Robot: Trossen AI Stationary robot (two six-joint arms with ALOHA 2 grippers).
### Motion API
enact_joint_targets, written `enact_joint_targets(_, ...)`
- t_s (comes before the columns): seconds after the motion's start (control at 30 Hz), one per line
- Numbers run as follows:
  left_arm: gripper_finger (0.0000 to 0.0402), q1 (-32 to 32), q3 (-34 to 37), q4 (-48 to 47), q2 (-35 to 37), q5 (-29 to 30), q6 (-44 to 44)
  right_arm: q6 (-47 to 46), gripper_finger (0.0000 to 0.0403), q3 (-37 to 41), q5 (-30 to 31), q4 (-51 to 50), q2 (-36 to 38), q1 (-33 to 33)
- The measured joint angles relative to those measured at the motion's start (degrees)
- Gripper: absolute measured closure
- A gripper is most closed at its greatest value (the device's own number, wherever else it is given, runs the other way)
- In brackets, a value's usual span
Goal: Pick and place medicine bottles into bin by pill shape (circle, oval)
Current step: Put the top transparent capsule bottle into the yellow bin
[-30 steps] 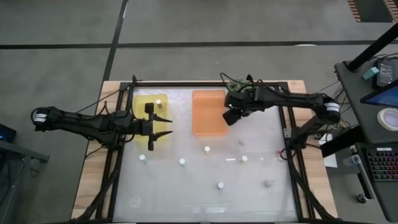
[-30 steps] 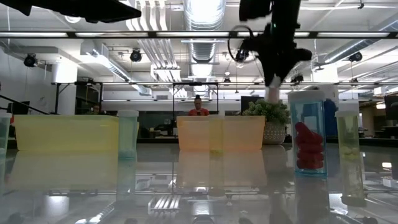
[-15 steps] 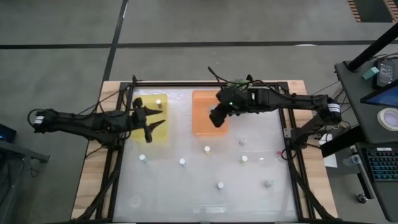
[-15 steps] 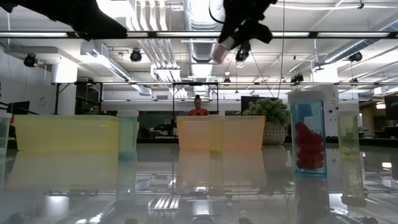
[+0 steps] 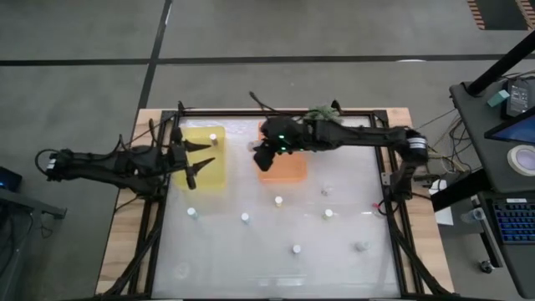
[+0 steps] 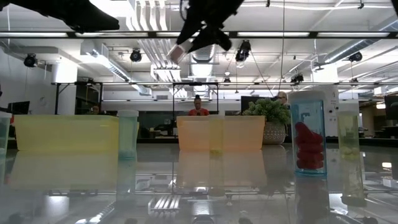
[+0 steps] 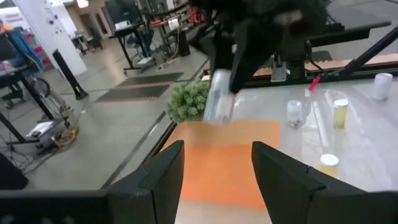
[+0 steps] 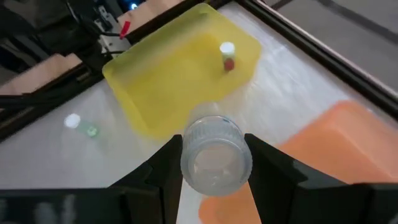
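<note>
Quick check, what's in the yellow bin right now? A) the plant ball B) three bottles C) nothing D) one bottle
D: the high view shows a single white-capped bottle in the yellow bin, and the right wrist view shows the same.

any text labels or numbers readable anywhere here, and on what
None can be read.
medicine bottles: no legible label; the one in the right gripper shows only a blank, ribbed cap.
yellow bin and orange bin: plain, no markings.
keyboard beside the table: keys too small to read.
</note>
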State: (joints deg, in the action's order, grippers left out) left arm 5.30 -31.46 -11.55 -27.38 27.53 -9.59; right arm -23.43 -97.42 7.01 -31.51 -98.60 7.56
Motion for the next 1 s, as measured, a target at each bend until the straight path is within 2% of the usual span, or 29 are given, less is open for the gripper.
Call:
enact_joint_targets(0.33,0.0228,0.0,1.4,0.1,3.9,0.0,-1.0,9.5,0.0259,-22.6,-0.2,-2.8,-17.2,0.0)
enact_joint_targets(0.6,0.0228,0.0,3.1,0.6,9.3,0.0,-1.3,13.5,0.0259,-37.7,-0.1,-4.9,-29.3,0.6)
enact_joint_targets(1.0,0.0228,0.0,4.0,0.5,12.9,-0.2,-1.3,13.5,0.0259,-37.2,-1.0,4.6,-36.3,1.7)
